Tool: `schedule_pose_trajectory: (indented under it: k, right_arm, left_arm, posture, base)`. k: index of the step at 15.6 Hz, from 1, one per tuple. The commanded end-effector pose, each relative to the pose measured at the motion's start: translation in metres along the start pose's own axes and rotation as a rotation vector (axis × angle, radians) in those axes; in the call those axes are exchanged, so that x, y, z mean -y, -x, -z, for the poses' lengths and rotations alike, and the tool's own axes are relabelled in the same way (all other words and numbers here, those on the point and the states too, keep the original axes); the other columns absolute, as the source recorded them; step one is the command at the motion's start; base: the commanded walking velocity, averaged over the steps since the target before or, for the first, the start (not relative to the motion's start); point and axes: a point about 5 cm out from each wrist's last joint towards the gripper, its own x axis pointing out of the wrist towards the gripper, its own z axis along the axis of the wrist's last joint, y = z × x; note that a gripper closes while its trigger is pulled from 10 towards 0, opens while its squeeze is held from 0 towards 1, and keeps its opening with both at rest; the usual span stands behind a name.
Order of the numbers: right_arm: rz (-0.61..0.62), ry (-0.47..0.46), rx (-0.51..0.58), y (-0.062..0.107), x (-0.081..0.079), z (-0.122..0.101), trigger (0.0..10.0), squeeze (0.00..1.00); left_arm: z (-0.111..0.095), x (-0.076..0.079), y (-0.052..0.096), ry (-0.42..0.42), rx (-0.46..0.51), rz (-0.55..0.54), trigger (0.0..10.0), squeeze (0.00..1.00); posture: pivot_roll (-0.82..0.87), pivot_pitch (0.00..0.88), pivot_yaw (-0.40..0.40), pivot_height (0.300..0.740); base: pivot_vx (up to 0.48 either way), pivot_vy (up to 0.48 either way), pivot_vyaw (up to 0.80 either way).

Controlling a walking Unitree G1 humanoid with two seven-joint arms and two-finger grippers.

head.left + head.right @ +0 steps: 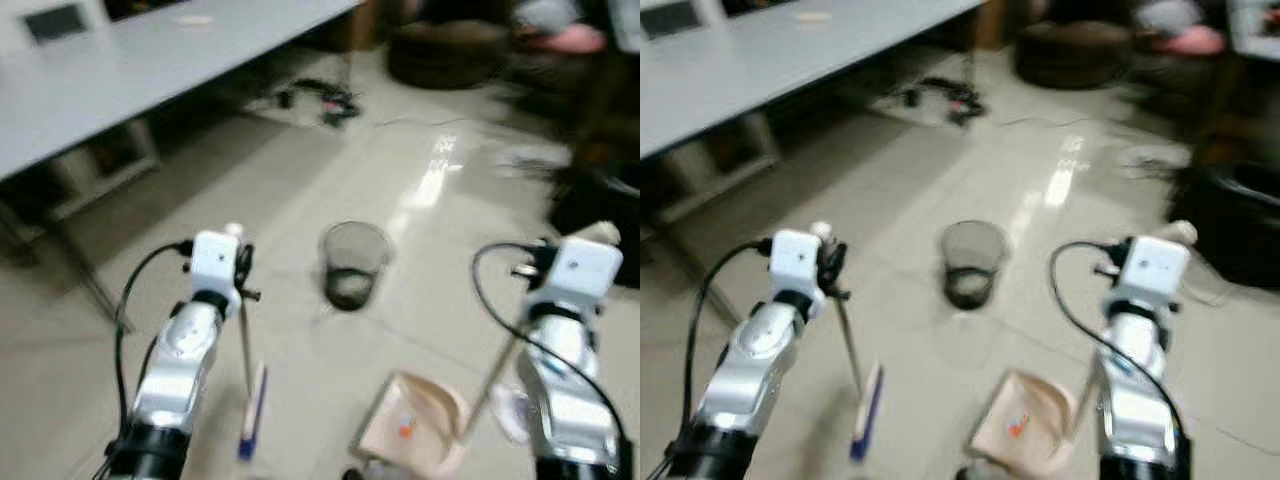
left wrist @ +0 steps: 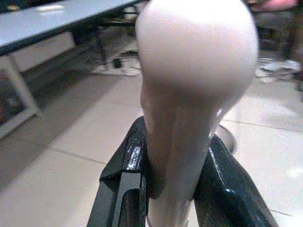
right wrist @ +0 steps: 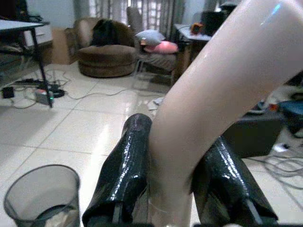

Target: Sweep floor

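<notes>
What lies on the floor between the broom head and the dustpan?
Only bare floor tile lies between the broom head and the dustpan, as the left eye view shows; the bin stands farther ahead.

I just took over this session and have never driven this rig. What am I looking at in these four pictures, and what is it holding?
You are looking at a humanoid robot with two silver arms. The two wide pictures come from its head camera, looking down at a tiled floor. The two close-ups come from cameras on its wrists.

The left gripper is shut on the broom handle; the broom head rests on the floor. The right gripper is shut on the dustpan handle; the dustpan sits low between the arms with a small orange scrap in it.

Ahead stands a dark waste bin. A grey table is to the left, with cables on the floor beyond.
</notes>
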Motion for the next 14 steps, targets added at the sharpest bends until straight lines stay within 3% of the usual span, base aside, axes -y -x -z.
schedule_pose_trajectory:
  k: [1, 4, 10, 14]
  right_arm:
    - [0.006, -0.002, 0.02, -0.002, -0.001, -0.006, 10.0, 0.0]
    - [0.051, -0.009, -0.007, 0.003, 0.007, -0.002, 10.0, 0.0]
    - [0.129, -0.02, -0.007, 0.006, 0.021, -0.001, 10.0, 0.0]
    - [0.125, -0.024, 0.002, 0.005, 0.02, -0.005, 10.0, 0.0]
  left_arm:
    - [-0.017, -0.005, 0.001, 0.005, 0.104, -0.024, 10.0, 0.0]
    - [-0.014, -0.009, 0.007, -0.012, 0.111, -0.07, 10.0, 0.0]
    - [-0.027, 0.008, 0.008, -0.009, 0.179, 0.082, 10.0, 0.0]
    - [-0.036, 0.013, 0.003, 0.015, 0.217, 0.129, 10.0, 0.0]
  posture:
    - [-0.05, 0.001, 0.024, 0.74]
    - [-0.05, 0.013, 0.029, 0.74]
    - [-0.04, 0.037, 0.057, 0.74]
    - [-0.05, 0.033, 0.069, 0.74]
  base:
    - [0.0, 0.0, -0.8]
    - [0.0, 0.0, -0.8]
    - [0.0, 0.0, -0.8]
    - [0.0, 0.0, -0.8]
